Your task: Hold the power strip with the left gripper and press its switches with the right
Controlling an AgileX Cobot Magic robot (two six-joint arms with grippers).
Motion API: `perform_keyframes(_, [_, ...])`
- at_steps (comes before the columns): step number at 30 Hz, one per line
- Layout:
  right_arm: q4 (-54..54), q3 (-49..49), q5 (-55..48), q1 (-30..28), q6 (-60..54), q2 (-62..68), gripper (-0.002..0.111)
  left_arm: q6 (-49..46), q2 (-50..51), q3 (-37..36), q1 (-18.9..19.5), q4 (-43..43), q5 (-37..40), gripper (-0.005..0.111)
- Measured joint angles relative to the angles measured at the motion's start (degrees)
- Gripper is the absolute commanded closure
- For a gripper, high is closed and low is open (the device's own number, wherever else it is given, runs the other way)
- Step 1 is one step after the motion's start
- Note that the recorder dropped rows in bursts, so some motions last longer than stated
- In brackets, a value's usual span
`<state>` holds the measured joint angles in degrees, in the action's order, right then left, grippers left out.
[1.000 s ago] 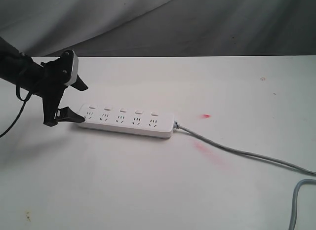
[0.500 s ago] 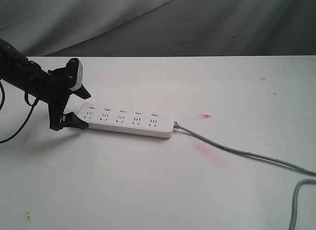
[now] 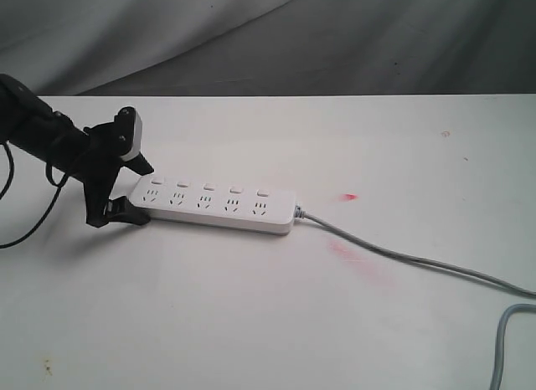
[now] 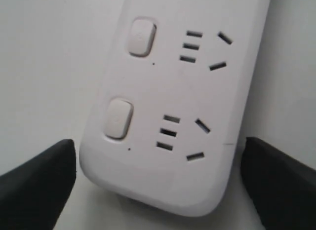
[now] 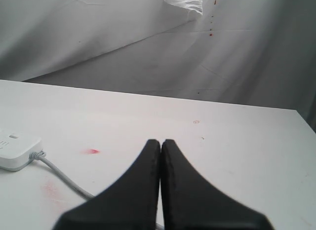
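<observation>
The white power strip [image 3: 218,204] lies flat on the white table, its grey cord [image 3: 402,258] running off to the right. Its five small switches [image 3: 208,187] sit in a row along the far side. My left gripper [image 3: 136,191] is open and straddles the strip's left end, one finger on each long side. In the left wrist view the power strip [image 4: 168,106] end sits between the black fingers [image 4: 39,185], with a thin gap at each side and two switches [image 4: 118,119] showing. My right gripper [image 5: 161,141] is shut and empty, well away from the strip's corded end [image 5: 15,147]; the exterior view does not show it.
Two red marks [image 3: 350,196] stain the table right of the strip. The cord loops back at the table's near right corner [image 3: 502,340]. A grey cloth backdrop [image 3: 335,38] hangs behind the table's far edge.
My left gripper has come down lower around the strip's left end, its fingers now level with the strip's sides. The strip has not moved.
</observation>
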<state>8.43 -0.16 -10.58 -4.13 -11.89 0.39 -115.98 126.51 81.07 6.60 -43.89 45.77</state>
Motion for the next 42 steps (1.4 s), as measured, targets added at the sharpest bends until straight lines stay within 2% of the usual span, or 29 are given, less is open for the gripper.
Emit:
perform_keyframes(14, [0.0, 0.0, 0.0, 0.0, 0.0, 0.0, 0.108, 5.6, 0.4, 0.2, 0.0, 0.0, 6.1, 0.022])
perform_keyframes(29, [0.0, 0.0, 0.0, 0.0, 0.0, 0.0, 0.108, 6.1, 0.4, 0.2, 1.1, 2.5, 5.6, 0.022])
perform_keyframes(36, [0.0, 0.0, 0.0, 0.0, 0.0, 0.0, 0.108, 6.3, 0.4, 0.2, 1.4, 2.7, 5.6, 0.03])
perform_keyframes(42, [0.0, 0.0, 0.0, 0.0, 0.0, 0.0, 0.108, 6.3, 0.4, 0.2, 1.4, 2.3, 5.6, 0.03])
